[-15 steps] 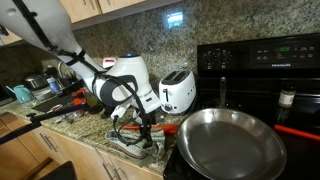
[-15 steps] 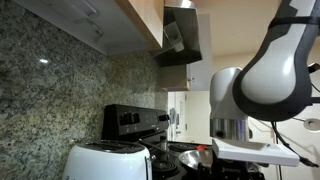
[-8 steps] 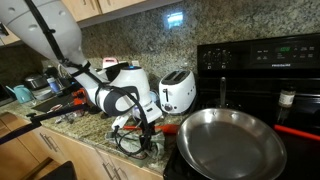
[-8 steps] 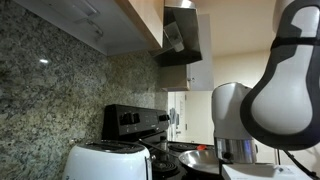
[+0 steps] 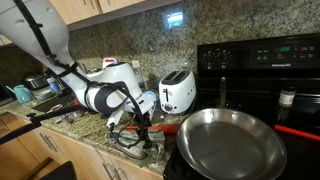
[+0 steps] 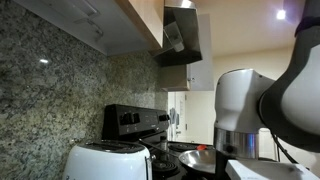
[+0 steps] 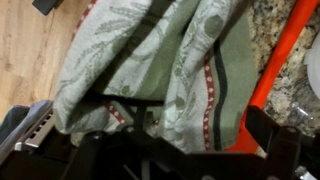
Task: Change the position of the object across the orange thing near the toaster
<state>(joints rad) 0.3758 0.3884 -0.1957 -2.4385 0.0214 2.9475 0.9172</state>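
A green patterned cloth with a red stripe [image 7: 170, 60] fills the wrist view. It lies bunched at the counter's front edge [image 5: 133, 140]. An orange utensil handle [image 7: 280, 70] lies beside the cloth on its right and shows next to it in an exterior view [image 5: 170, 128]. The white toaster [image 5: 178, 92] stands behind and also shows in an exterior view [image 6: 105, 160]. My gripper [image 7: 180, 140] hangs just over the cloth, its dark fingers wide apart on either side of the fabric. It is open [image 5: 140, 125].
A large steel frying pan [image 5: 230, 140] sits on the black stove [image 5: 265, 60], close to the cloth. A white appliance [image 5: 125, 75] stands behind the arm. Clutter fills the sink area [image 5: 40, 85]. Wooden cabinet fronts [image 5: 40, 155] lie below the counter edge.
The arm has shifted a little toward the sink side and the gripper has turned slightly over the cloth. The cloth looks bunched the same as a second ago.
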